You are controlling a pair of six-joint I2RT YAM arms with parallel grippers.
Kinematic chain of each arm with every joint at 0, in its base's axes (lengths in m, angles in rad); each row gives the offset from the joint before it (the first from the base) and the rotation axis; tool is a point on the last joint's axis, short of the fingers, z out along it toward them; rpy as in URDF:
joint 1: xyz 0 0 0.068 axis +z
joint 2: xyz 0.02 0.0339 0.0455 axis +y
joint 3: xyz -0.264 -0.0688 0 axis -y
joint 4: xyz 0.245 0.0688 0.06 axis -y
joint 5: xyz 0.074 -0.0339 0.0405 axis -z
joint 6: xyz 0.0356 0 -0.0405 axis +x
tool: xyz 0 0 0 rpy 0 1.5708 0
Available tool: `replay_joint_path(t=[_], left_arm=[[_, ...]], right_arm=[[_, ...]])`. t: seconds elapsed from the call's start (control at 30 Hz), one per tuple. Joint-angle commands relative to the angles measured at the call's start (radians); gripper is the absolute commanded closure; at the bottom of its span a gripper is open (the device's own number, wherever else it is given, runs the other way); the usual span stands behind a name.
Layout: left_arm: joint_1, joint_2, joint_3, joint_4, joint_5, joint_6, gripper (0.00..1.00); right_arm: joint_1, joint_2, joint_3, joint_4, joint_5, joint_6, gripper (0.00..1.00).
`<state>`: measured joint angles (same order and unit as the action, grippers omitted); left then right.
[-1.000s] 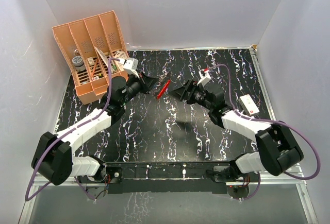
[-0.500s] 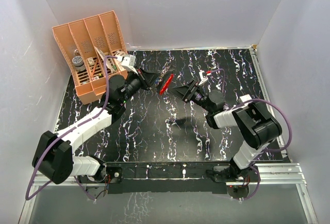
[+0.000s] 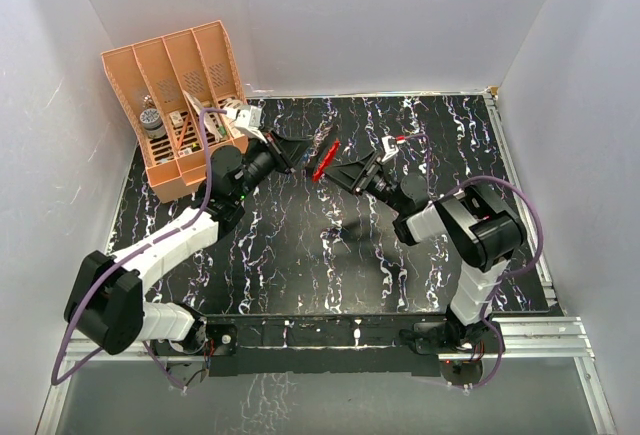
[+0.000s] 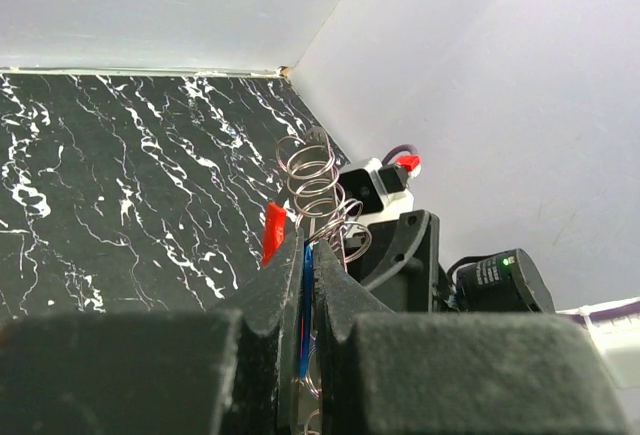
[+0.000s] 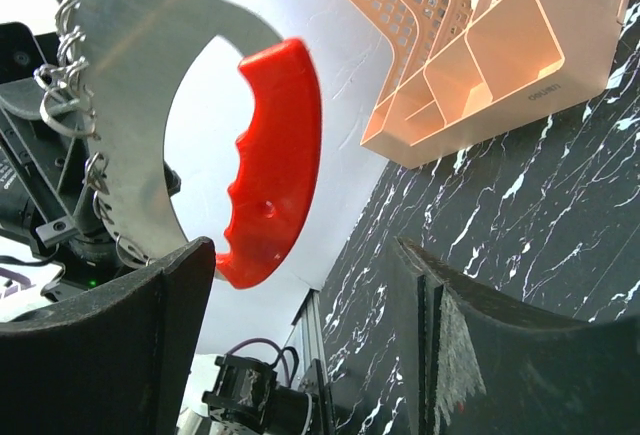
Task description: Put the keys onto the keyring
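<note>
Left jaws: pressed shut on keyring [image 5: 268, 160], gripping its pale metal side. Thin blue sliver [image 4: 305, 307] in seam between fingers, cannot tell if key. Keyring held in air above bench [image 3: 300, 255], mid-rear, red curved side toward right arm. Small wire rings [image 4: 313, 177] strung along metal edge. Right jaws: spread wide, empty, tips near keyring and facing it, not touching. Orange divided rack [image 3: 185, 80] at bench's far-left corner, behind left arm, well apart from keyring.
</note>
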<state>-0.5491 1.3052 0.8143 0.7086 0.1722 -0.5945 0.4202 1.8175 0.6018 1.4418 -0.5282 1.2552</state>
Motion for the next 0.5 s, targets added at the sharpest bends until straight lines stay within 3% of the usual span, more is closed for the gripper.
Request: replay_joint_path(t=[0.0,0.27,0.47], left_arm=[[-0.004,-0.004,-0.016,0.072,0.015,-0.015,1.0],[-0.006,-0.006,-0.031,0.083,0.018,-0.02,1.0],[-0.009,0.005,-0.034,0.097,0.022,-0.028,1.0]], right_arm=[[-0.008,0.034,0.055,0.188,-0.005,0.041,0.34],[-0.008,0.076,0.111,0.211,-0.005,0.069,0.36],[-0.008,0.125,0.157,0.233,-0.006,0.102,0.44]])
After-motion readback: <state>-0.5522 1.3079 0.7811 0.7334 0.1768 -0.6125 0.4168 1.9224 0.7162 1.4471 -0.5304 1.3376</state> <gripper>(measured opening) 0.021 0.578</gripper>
